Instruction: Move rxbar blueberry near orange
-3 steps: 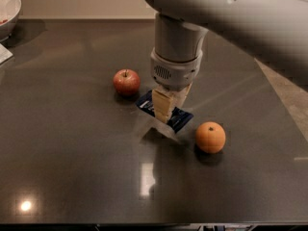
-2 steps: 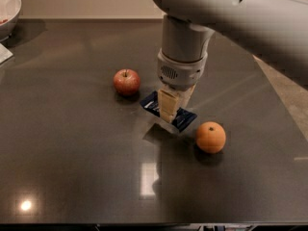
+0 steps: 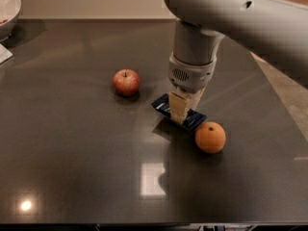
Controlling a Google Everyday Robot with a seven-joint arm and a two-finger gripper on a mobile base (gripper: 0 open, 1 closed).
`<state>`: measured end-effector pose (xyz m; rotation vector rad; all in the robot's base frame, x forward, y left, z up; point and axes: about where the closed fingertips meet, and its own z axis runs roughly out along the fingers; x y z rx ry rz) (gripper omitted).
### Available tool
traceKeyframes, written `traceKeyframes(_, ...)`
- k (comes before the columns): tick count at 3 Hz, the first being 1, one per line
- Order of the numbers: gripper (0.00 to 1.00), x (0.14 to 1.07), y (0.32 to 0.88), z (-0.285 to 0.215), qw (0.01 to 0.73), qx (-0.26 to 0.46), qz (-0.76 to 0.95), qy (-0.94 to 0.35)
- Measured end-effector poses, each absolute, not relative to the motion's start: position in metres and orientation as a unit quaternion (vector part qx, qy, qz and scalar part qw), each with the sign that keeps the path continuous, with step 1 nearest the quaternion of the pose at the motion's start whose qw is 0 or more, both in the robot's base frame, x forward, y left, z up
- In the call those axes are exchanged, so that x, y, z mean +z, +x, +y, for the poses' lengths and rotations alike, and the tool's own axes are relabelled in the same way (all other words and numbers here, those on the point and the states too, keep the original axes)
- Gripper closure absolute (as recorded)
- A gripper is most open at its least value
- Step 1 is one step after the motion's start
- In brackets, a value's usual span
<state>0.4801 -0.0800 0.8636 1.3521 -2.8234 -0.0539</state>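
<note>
The rxbar blueberry (image 3: 196,120) is a dark navy bar, being released crosswise between my gripper's fingers just above the dark table (image 3: 72,153), with a shadow under it. My gripper (image 3: 180,112) points straight down and is opening around the bar's middle. The bar's two ends stick out on either side of the fingers. The orange (image 3: 210,137) sits on the table just to the right of and in front of the bar's right end, a small gap apart.
A red-yellow apple (image 3: 126,82) sits on the table left of the gripper. A white bowl (image 3: 7,11) stands at the far left corner, with a white object (image 3: 4,54) at the left edge. The table's right edge runs diagonally past the arm.
My gripper has moved right and slightly forward with the bar in it, closer to the orange. The apple and orange have not moved.
</note>
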Motion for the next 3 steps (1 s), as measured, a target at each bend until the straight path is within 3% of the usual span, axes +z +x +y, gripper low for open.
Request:
traceKeyframes(1, 0.13, 0.8577, 0.4814, -0.0853, 0.005, -0.017, -0.901, 0.434)
traceKeyframes(2, 0.00, 0.8577, 0.4837, -0.0833, -0.002, -0.017, -0.900, 0.435)
traceKeyframes(3, 0.00, 0.8577, 0.4838, -0.0833, -0.002, -0.017, -0.900, 0.435)
